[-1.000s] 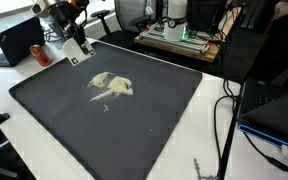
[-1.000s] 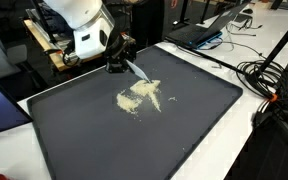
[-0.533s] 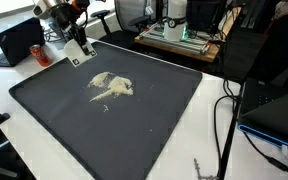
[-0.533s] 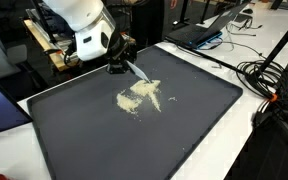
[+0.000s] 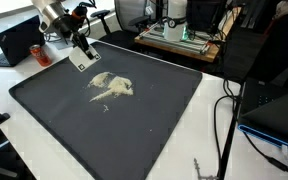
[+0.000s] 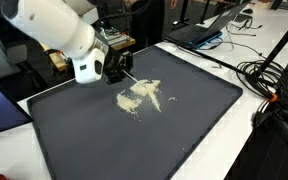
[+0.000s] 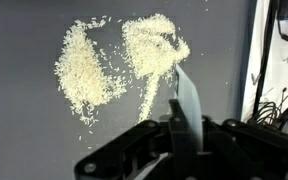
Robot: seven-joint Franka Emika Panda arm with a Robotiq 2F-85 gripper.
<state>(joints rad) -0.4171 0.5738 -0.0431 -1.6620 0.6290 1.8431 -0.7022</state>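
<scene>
A heap of pale grains (image 5: 111, 86) (image 6: 141, 96) lies spread in two patches near the middle of a dark mat (image 5: 134, 130) (image 6: 194, 120). My gripper (image 5: 75, 44) (image 6: 115, 67) hangs over the mat's far corner, beside the heap. It is shut on a thin flat white blade (image 5: 81, 58) (image 7: 187, 100). In the wrist view the gripper (image 7: 182, 135) holds the blade upright between its jaws, and the blade's tip reaches the edge of the grains (image 7: 114, 62). In an exterior view the blade (image 6: 130, 70) is barely visible past the arm.
The mat lies on a white table (image 5: 209, 110). A laptop (image 5: 19, 40) and a red can (image 5: 39, 52) stand beyond the mat's corner. Cables (image 5: 229, 110) (image 6: 274, 80) trail along one side. Another laptop (image 6: 199, 35) and lab gear (image 5: 179, 30) stand behind.
The arm has come down a little, so its white body now fills more of one exterior view. The gripper and blade shifted slightly. The grains have not moved.
</scene>
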